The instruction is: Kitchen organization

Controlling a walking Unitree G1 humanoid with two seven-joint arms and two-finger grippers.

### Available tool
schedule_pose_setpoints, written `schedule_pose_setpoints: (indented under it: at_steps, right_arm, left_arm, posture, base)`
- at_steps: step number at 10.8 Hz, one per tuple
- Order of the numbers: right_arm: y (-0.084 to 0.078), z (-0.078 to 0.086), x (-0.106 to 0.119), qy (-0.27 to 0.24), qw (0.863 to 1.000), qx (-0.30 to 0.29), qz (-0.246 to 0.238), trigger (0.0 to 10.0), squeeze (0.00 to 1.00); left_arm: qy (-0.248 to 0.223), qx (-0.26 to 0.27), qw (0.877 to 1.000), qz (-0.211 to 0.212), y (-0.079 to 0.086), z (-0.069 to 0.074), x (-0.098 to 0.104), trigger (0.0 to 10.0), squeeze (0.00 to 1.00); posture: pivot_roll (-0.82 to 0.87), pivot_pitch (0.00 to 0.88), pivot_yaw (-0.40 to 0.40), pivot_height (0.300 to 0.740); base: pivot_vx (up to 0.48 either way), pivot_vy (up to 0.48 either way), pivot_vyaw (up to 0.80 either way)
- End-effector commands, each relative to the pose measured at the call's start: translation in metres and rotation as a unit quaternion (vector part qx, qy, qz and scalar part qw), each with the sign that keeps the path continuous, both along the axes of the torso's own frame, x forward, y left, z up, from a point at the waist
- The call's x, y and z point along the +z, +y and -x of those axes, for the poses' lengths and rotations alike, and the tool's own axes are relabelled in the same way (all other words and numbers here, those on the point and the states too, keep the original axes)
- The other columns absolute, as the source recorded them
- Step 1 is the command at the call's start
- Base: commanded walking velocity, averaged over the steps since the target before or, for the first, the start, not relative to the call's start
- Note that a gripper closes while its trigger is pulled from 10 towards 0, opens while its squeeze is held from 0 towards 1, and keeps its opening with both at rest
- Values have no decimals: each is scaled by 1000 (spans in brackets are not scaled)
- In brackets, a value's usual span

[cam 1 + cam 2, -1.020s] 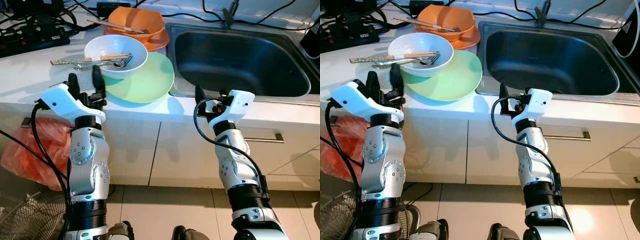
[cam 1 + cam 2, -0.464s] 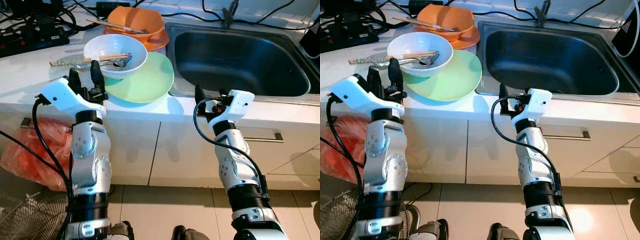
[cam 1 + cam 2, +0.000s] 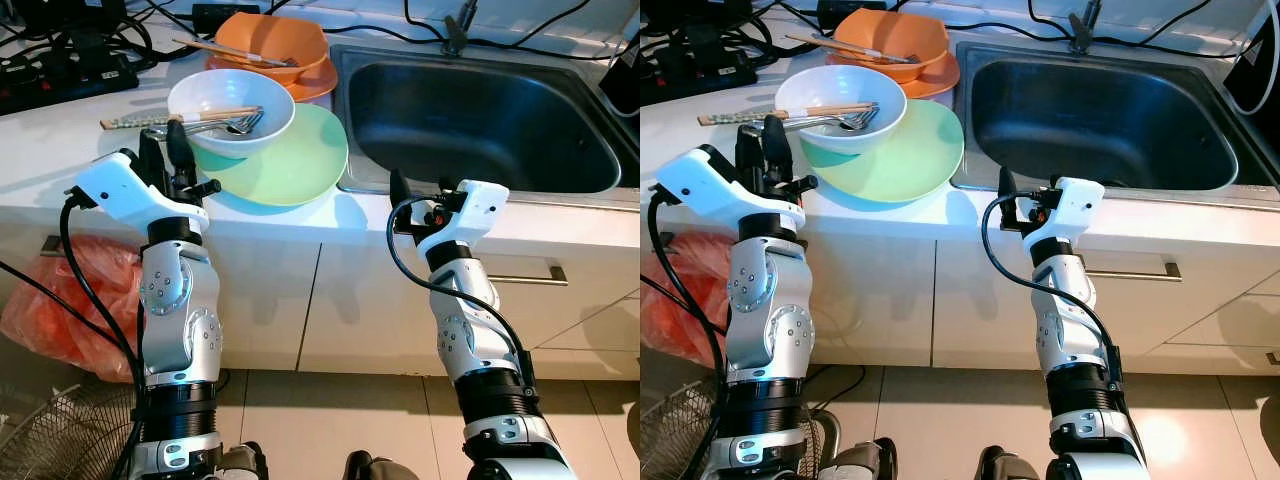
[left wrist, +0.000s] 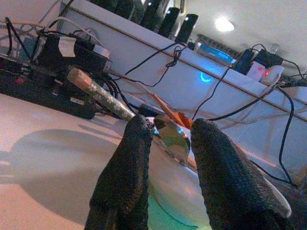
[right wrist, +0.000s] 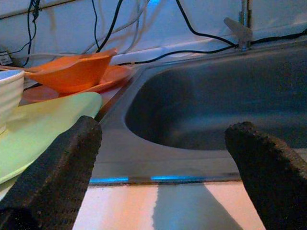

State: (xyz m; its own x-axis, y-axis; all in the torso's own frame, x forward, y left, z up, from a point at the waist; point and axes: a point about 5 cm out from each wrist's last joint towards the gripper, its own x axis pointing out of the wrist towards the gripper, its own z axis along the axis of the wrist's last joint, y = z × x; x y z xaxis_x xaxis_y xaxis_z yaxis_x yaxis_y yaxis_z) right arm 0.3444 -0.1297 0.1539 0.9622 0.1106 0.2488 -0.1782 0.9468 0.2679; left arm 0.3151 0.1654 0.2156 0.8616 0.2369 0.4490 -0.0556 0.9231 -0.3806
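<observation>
fingers (image 4: 125, 172) of left gripper (image 3: 163, 152) slightly parted, closing on metal cutlery handles, just beside white bowl (image 3: 230, 112) holding cutlery (image 3: 215, 124) on green plate (image 3: 290, 160), upper left. right gripper (image 3: 397, 190) spread wide at sink (image 3: 478, 115) front edge, centre.

A white bowl (image 3: 231, 108) sits upright on the left part of a pale green plate (image 3: 285, 165) on the white counter, just left of the sink, and holds a metal fork and spoon and a pair of wooden chopsticks (image 3: 170, 120) whose ends stick out past its left rim. Behind it an orange bowl (image 3: 272, 42) (another pair of chopsticks lying across it) rests on an orange plate (image 3: 312, 86).
</observation>
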Motion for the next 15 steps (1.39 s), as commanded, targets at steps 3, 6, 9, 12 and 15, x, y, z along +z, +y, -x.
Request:
schedule_pose_setpoints:
  at_steps: [3, 6, 9, 12, 15]
  right_arm:
    - [-6, 2, -8, 17, 1000, -9, -4, 10000, 0]
    - [-6, 2, -7, 17, 1000, -8, -4, 10000, 0]
    - [-5, 1, -7, 16, 1000, -8, -4, 10000, 0]
    - [-4, 1, -7, 16, 1000, -6, -4, 10000, 0]
    - [-3, 1, -7, 17, 1000, -3, -4, 10000, 0]
  left_arm:
    - [5, 1, 1000, -2, -3, 0, -1, 0, 0]
    - [8, -8, 1000, -4, -8, 3, -2, 2314, 0]
    - [-11, -24, 1000, -8, -14, 6, 5, 10000, 0]
    - [-28, -77, 997, 1, -27, 6, 18, 10000, 0]
    - [-58, -127, 990, -11, -36, 10, 44, 10000, 0]
  posture:
    - [103, 144, -67, 740]
    - [105, 145, -69, 740]
    - [106, 143, -69, 740]
    - [108, 139, -69, 740]
    - [114, 140, -70, 740]
  base:
    - [0, 0, 0]
    - [0, 0, 0]
    - [0, 0, 0]
    - [0, 0, 0]
    - [0, 0, 0]
